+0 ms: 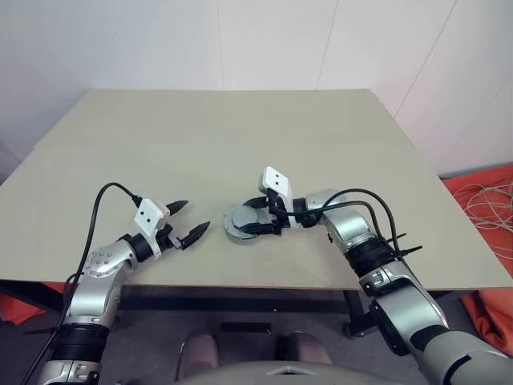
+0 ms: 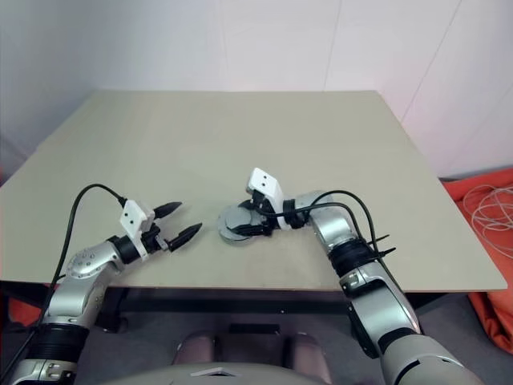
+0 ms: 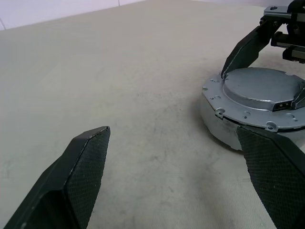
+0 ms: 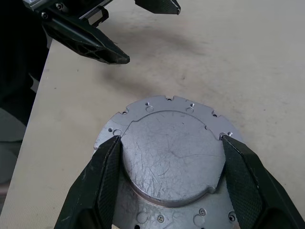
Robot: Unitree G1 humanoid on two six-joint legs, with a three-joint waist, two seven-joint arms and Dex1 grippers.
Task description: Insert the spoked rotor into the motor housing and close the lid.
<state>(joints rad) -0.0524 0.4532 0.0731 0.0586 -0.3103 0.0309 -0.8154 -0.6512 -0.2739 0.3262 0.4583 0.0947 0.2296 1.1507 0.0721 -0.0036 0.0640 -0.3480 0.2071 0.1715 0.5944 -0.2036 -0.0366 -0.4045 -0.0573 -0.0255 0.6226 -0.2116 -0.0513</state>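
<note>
Tabletop, broad and pale beige, carries our work near its front edge. On it, between our two grippers, sits the motor housing with the lid already resting on top, plain silver face up, so we judge the spoked rotor is inside, though we cannot see it. The stack looks like rigid cast metal, fairly heavy for its size, smooth and somewhat slippery on the flat face; we judge the best hold is across the raised round step of the lid, edge to edge, not on the thin notched flange. Our right gripper reaches in from the right and straddles exactly that raised step, its two black fingers set one at each side, touching or just beside the rim; we cannot tell if they press firmly. Our left gripper hovers near the housing's other side, spread wide and holding nothing, its fingertips pointing toward the stack, one tip crossing in front of the housing's near edge in the left wrist view.
</note>
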